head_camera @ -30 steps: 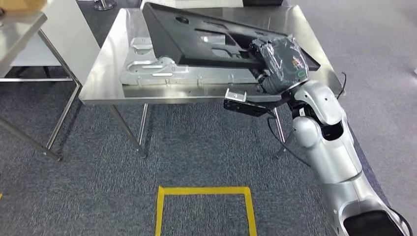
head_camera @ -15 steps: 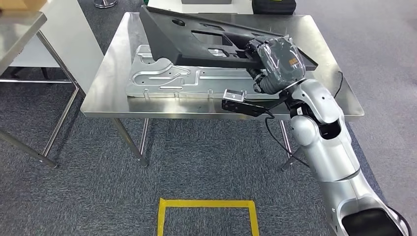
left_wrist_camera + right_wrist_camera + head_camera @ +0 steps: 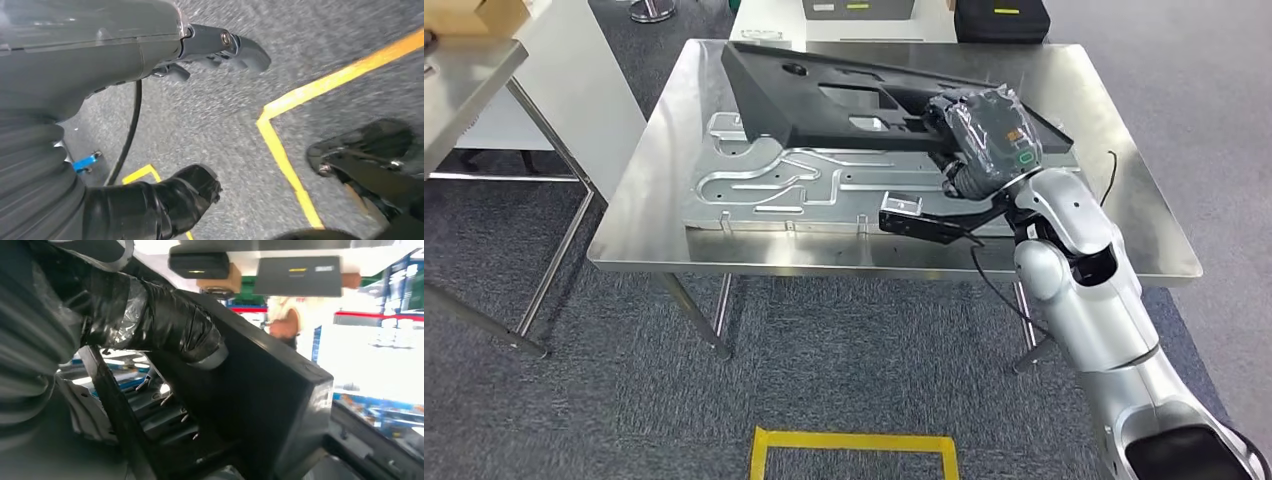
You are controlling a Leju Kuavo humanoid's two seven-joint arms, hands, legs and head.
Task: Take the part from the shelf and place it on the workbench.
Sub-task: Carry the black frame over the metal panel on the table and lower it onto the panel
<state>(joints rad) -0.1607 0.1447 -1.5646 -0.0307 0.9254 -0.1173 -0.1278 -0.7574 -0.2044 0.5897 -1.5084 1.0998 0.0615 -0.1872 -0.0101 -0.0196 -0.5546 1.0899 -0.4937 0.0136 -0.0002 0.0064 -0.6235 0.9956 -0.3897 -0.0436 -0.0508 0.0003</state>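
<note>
While the right hand grips the black part over the workbench, the left hand hangs empty, fingers apart.

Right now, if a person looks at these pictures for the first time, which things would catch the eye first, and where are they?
First, the large black panel, tilted over the steel workbench, its near end gripped by the right hand, which is wrapped in dark plastic. Under it, a silver stamped metal plate lies flat on the bench. In the left wrist view, the left hand hangs above grey carpet with yellow tape lines.
</note>
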